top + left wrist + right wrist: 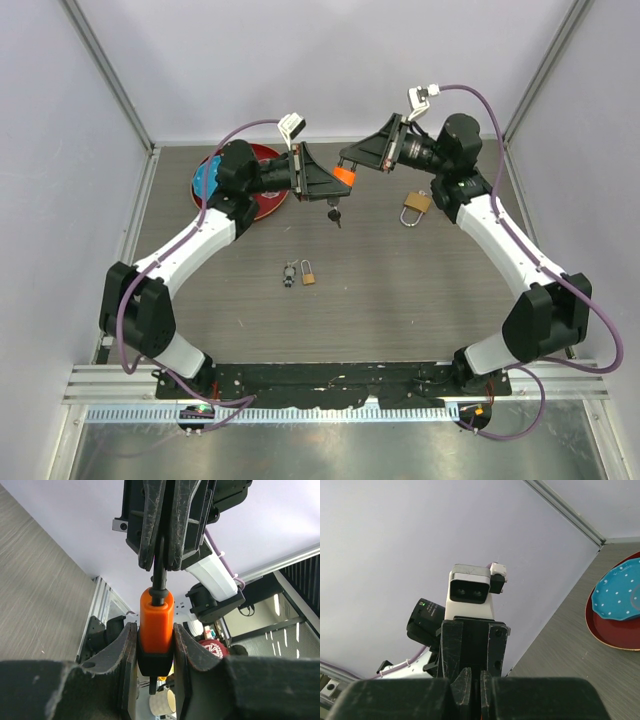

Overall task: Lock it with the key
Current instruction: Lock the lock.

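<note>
left wrist: with left gripper (155, 639) squeezing orange padlock (156, 611) and right gripper (161, 560) squeezing its shackle (159, 582), push straight, no tilt.

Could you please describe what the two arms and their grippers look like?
The left arm and right arm have white link shells and black joints, each trailed by a purple cable. The left gripper and right gripper are black, with wedge-shaped fingers and scuffed pads. A small white camera tops each wrist.
</note>
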`<state>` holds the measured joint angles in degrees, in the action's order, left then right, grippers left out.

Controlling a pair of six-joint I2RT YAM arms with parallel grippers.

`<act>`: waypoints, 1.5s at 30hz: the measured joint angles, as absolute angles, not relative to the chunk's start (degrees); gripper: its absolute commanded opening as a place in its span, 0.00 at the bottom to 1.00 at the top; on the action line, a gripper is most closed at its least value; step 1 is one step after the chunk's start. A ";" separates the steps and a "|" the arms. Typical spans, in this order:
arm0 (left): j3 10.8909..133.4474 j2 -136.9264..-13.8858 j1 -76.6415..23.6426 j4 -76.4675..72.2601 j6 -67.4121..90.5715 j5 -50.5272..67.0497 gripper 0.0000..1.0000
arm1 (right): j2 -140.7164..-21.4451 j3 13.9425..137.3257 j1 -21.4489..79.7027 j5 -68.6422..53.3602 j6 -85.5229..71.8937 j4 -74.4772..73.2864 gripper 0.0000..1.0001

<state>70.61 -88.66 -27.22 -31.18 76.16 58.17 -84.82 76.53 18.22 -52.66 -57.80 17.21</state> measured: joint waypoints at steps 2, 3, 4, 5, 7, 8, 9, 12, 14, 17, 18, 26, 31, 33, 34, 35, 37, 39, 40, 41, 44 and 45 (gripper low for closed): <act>70.61 -88.66 -27.22 -31.44 76.07 58.26 0.00 | -84.27 76.03 18.28 -52.16 -57.78 17.56 0.02; 70.61 -88.66 -27.22 -31.42 75.90 58.30 0.00 | -84.01 75.81 18.33 -52.01 -57.76 17.61 0.02; 70.63 -88.66 -27.22 -31.22 75.55 58.30 0.00 | -83.72 75.50 18.35 -51.72 -57.67 17.61 0.02; 70.70 -88.66 -27.24 -30.87 75.05 58.35 0.00 | -83.40 75.16 18.39 -51.46 -57.49 17.56 0.02; 70.98 -88.64 -27.27 -29.39 73.71 58.33 0.00 | -82.91 74.76 18.50 -50.83 -56.90 17.06 0.02; 71.13 -88.58 -27.27 -28.40 72.82 58.30 0.00 | -82.76 74.65 18.59 -50.48 -56.49 16.51 0.02; 71.20 -88.44 -27.27 -27.44 71.94 58.19 0.00 | -82.72 74.63 18.72 -50.17 -56.05 15.99 0.02; 71.24 -88.03 -27.27 -24.27 70.22 58.08 0.00 | -82.39 74.52 19.38 -48.97 -53.98 13.78 0.02; 71.24 -87.68 -27.27 -22.39 69.38 58.06 0.00 | -82.06 74.35 19.81 -48.40 -52.64 12.56 0.02; 71.24 -87.37 -27.38 -20.01 68.10 58.11 0.00 | -80.99 73.63 20.53 -46.85 -50.39 10.76 0.02; 71.26 -87.37 -27.44 -19.27 67.75 58.11 0.00 | -80.44 73.28 20.78 -46.22 -49.45 9.93 0.02; 73.54 -88.33 -28.60 -14.98 66.22 58.81 0.00 | -75.85 70.52 21.91 -41.80 -43.72 7.11 0.02; 74.13 -91.22 -28.82 -21.58 69.69 61.91 0.00 | -73.10 68.42 21.93 -38.89 -41.82 7.53 0.02; 74.17 -92.12 -28.75 -24.88 71.59 62.63 0.00 | -72.97 68.03 22.24 -38.79 -41.54 7.79 0.02; 74.17 -92.36 -28.69 -26.28 72.34 62.63 0.00 | -72.99 67.96 22.26 -38.76 -41.54 8.23 0.02; 74.17 -92.44 -28.62 -27.35 73.06 62.89 0.00 | -72.99 67.92 22.35 -38.76 -41.56 8.69 0.02; 74.17 -92.47 -28.53 -29.19 73.84 63.09 0.00 | -72.86 67.92 22.48 -38.76 -41.89 9.93 0.02; 74.17 -92.44 -28.49 -30.26 74.08 63.35 0.00 | -72.66 67.92 22.72 -38.76 -41.93 10.74 0.02; 74.17 -92.33 -28.49 -30.20 73.97 63.44 0.00 | -72.62 67.88 22.76 -38.79 -41.95 10.87 0.02; 74.17 -92.23 -28.49 -29.91 73.45 63.42 0.00 | -72.62 67.79 22.76 -38.81 -41.95 10.98 0.02; 74.17 -91.96 -28.49 -28.01 72.03 63.29 0.00 | -72.60 67.18 22.79 -38.83 -42.17 11.42 0.02; 74.17 -91.88 -28.49 -27.53 71.75 63.26 0.00 | -72.60 67.05 22.79 -38.83 -42.24 11.51 0.02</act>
